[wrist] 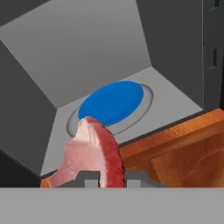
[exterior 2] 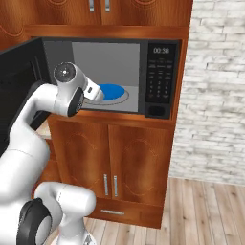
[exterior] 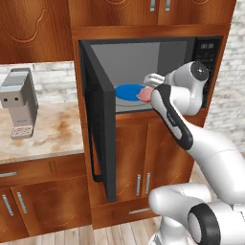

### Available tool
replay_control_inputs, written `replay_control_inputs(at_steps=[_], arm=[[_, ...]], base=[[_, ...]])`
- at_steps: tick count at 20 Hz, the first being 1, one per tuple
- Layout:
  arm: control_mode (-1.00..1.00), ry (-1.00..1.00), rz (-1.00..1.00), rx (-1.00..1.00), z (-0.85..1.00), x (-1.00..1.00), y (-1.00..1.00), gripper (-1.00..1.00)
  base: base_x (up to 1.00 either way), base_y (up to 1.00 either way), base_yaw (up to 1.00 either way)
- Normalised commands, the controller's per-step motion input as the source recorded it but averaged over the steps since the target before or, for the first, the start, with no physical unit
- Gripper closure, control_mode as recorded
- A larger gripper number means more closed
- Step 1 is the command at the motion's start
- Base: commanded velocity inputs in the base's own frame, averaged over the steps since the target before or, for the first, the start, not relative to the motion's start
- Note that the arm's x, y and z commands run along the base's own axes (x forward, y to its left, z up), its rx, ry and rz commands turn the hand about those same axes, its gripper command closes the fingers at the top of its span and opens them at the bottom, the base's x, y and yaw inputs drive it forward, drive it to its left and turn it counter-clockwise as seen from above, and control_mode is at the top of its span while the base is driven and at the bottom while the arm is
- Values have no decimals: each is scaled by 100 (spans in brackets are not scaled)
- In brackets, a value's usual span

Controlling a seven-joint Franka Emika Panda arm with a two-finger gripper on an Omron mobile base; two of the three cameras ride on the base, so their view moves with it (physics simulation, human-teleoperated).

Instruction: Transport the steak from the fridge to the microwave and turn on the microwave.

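Pale pink and edged in deep red, the steak (wrist: 94, 155) stands on edge between the two fingertips of the robot's tool (wrist: 112, 177), which is closed tight on the meat at the mouth of the microwave (exterior 2: 158, 72). In the hand view the slab rises just in front of the grey cavity, short of the round blue plate (wrist: 112, 103) that lies on the turntable inside. From the left base view the steak (exterior: 144, 95) shows as a small pink patch beside the white wrist, at the near rim of the blue plate (exterior: 129, 91), and the microwave door (exterior: 98, 129) hangs swung wide to the left. From the right base view the white arm reaches in through the opening, and the blue plate (exterior 2: 112, 91) sits behind the hand. The microwave's small digital display (exterior 2: 161, 50) shows pale digits that appear to read 00:38, though they are too small to be sure; the keypad (exterior 2: 159, 83) below carries rows of tiny buttons whose markings cannot be made out. A small grey coffee machine (exterior: 19, 103) stands on the pale countertop (exterior: 52, 134) to the left, well apart from the oven.
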Motion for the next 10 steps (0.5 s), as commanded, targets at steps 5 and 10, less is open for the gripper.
replay_control_inputs(at_steps=[5, 10], arm=[[-100, -6, -2, 0, -12, 35, 12, 100], [-100, 0, -2, 0, -8, 37, 1, 100]], base=[[0, 0, 0], [0, 0, 0]])
